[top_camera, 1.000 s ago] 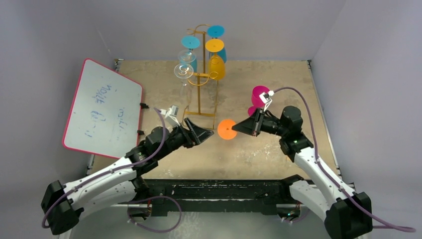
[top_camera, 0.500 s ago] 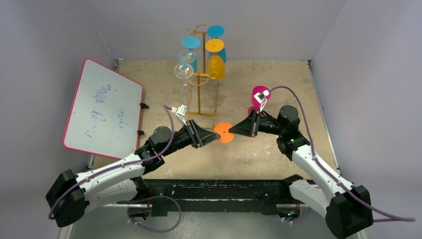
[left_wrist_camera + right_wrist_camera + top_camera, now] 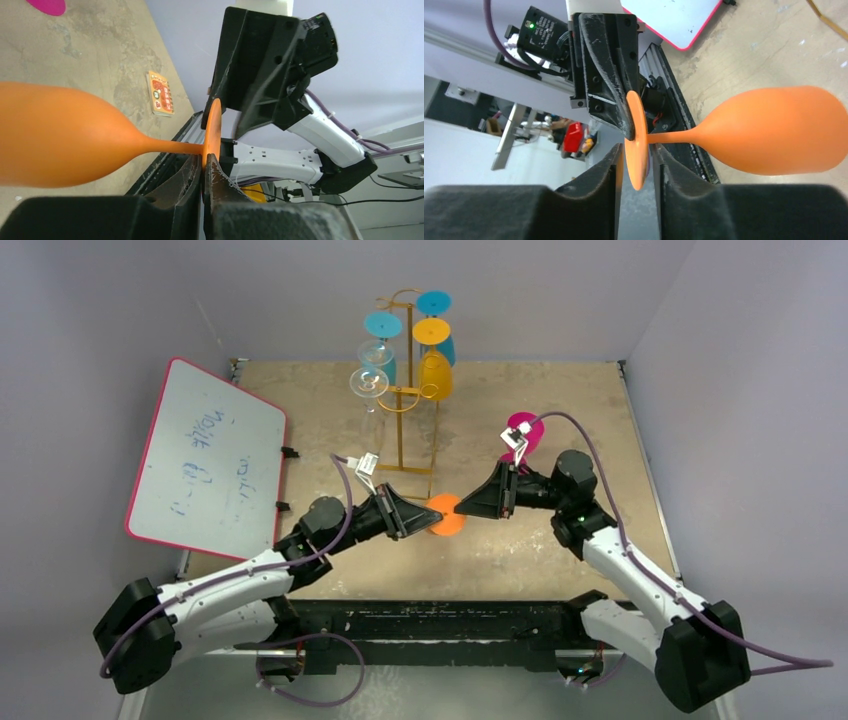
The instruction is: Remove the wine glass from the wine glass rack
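An orange wine glass (image 3: 446, 513) is held off the table between the two arms, its bowl (image 3: 50, 135) pointing down at the table and its round foot (image 3: 635, 150) level on top. My left gripper (image 3: 428, 517) is shut on the rim of that foot (image 3: 213, 125). My right gripper (image 3: 462, 508) straddles the opposite rim, open, with a small gap on each side of the disc. The gold wire wine glass rack (image 3: 408, 390) stands at the back centre with blue (image 3: 383, 325), yellow (image 3: 432, 332) and clear (image 3: 368, 380) glasses hanging upside down on it.
A pink-edged whiteboard (image 3: 205, 460) lies at the left of the table. A pink glass (image 3: 522, 430) stands just behind the right wrist. A small printed card (image 3: 161, 94) lies on the tabletop near the front edge. Grey walls close in the table.
My left gripper reached right to the orange foot and shut on it. My right gripper, which was shut on the foot, has opened. The glass has shifted slightly left and down.
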